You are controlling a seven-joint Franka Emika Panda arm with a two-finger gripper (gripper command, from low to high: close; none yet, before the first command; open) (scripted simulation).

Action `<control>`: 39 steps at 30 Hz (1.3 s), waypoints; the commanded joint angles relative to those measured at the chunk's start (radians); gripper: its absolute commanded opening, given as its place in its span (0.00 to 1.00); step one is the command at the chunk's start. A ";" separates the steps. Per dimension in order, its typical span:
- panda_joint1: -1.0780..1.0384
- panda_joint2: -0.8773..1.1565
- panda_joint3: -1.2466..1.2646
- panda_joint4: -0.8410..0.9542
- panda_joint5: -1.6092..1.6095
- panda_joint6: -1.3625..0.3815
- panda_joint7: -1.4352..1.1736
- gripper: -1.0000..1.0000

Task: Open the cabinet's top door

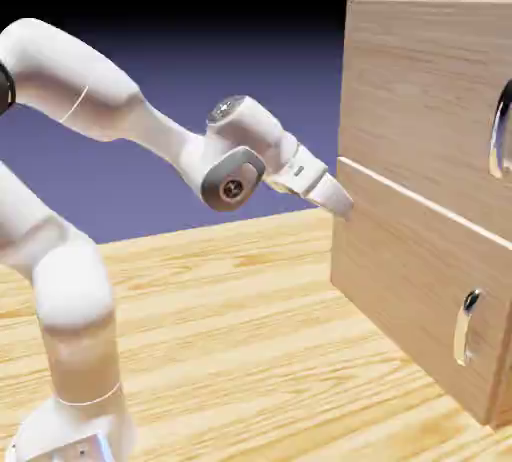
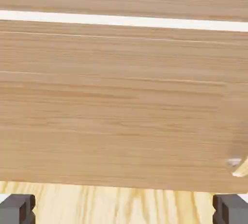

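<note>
Wood grain fills the right side of the exterior view: the cabinet (image 1: 420, 190) stands there, its top door (image 1: 430, 100) the taller upper panel, with the curved silver handle (image 1: 500, 132) at the right edge of the frame, partly cut off. Below the seam sits the lower panel (image 1: 410, 310) with its own smaller handle (image 1: 466, 326). And look where the gripper (image 1: 340, 200) is: middle of the frame, nosing right up to the cabinet's near edge, at the seam between the two panels. That is well apart from the top handle, so by my reading we're in the approach, nothing grasped yet. The arm (image 1: 90, 90) rises from the lower left, elbows high at the upper left, then slopes down to the right with the wrist angled at the cabinet. Next move, I'd say: travel right and up along the front to that top handle.

Over to the hand view: wood nearly wall to wall, a pale seam line (image 2: 124, 20) across the top, table (image 2: 121, 206) showing at the bottom. Both fingertips (image 2: 17, 208) sit in the bottom corners, spread wide, with nothing between them.
</note>
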State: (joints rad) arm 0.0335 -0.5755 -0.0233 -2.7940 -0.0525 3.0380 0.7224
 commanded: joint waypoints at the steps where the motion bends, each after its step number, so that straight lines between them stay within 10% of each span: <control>1: 0.018 -0.005 -0.019 0.013 -0.044 0.001 -0.015 1.00; 39: 0.694 -0.178 -0.753 0.517 -1.696 0.034 -0.601 1.00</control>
State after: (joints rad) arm 0.7273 -0.7533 -0.7766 -2.2769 -1.7486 3.0719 0.1213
